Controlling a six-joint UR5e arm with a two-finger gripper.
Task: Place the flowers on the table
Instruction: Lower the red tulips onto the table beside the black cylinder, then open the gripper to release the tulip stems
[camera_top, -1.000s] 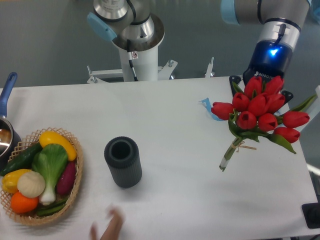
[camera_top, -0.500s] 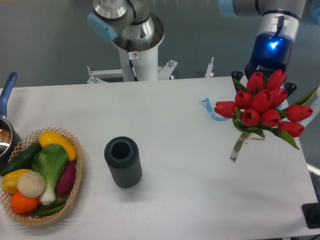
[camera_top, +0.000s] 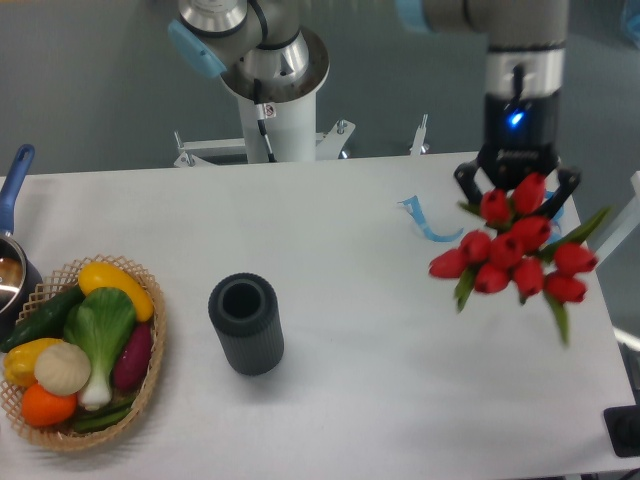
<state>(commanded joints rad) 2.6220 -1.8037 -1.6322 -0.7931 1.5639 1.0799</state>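
Note:
The flowers (camera_top: 512, 250), a bunch of red tulips with green leaves, hang in the air over the right side of the white table (camera_top: 350, 400). My gripper (camera_top: 517, 190) points down at a slant right above them and is shut on the flowers, with its dark fingers partly behind the top blooms. The stems are hidden under the blooms from this view. The bunch looks slightly blurred.
A dark ribbed cylinder (camera_top: 246, 322) stands upright left of the table's centre. A wicker basket (camera_top: 85, 352) of vegetables sits at the left edge, with a blue-handled pot (camera_top: 12, 230) behind it. A blue strip (camera_top: 422, 220) lies near the flowers. The robot base (camera_top: 270, 90) stands behind.
The arm has turned and shifted slightly left, carrying the flowers. The stems that stuck out to the lower left are now hidden beneath the blooms. A hand at the front edge is gone.

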